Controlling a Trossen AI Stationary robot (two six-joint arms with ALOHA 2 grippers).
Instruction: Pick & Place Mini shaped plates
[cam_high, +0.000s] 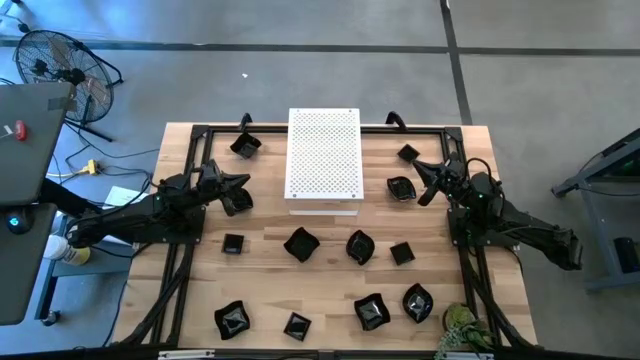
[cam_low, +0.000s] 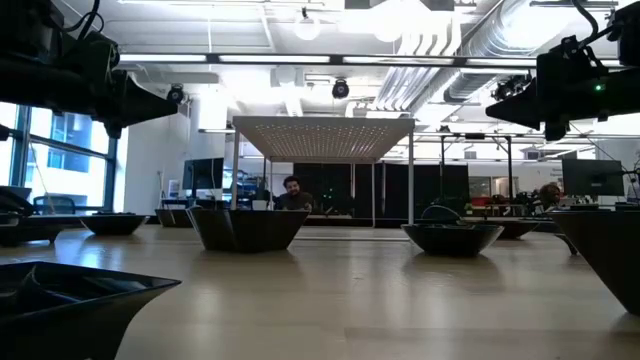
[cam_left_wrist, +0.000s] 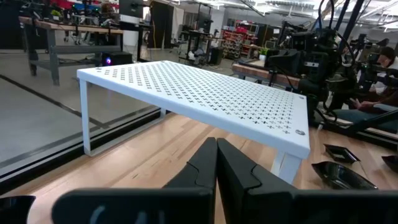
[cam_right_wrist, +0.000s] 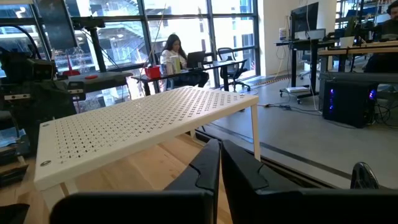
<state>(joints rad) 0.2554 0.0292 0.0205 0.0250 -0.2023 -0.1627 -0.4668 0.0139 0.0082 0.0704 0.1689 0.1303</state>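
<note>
**2 closed grippers, a dozen-odd plates, nothing lifted yet**

2 arms flank the white perforated board (cam_high: 323, 155), which stands on legs at the far middle of the wooden table (cam_high: 260, 280). The left gripper (cam_high: 243, 183) points inward at the board's left edge; the right gripper (cam_high: 420, 188) mirrors it on the other side. Each wrist view shows its fingers pressed together, tip to tip, with nothing between them, both raised above the table in the low view.

The mini shaped plates are scattered all round: a loose row across the middle (cam_high: 301, 243), another along the near edge (cam_high: 371, 311), and a few beside the board's far corners (cam_high: 244, 145).

What matters for the next move is which plate lies closest to which jaws. On the left, a dark plate (cam_high: 238, 200) sits just beside and below the fingertips, toward the near side. On the right, a plate (cam_high: 401, 188) lies just ahead of the fingertips, between them and the board. Either arm looks about equally well placed; each would need to open and come down first.
</note>
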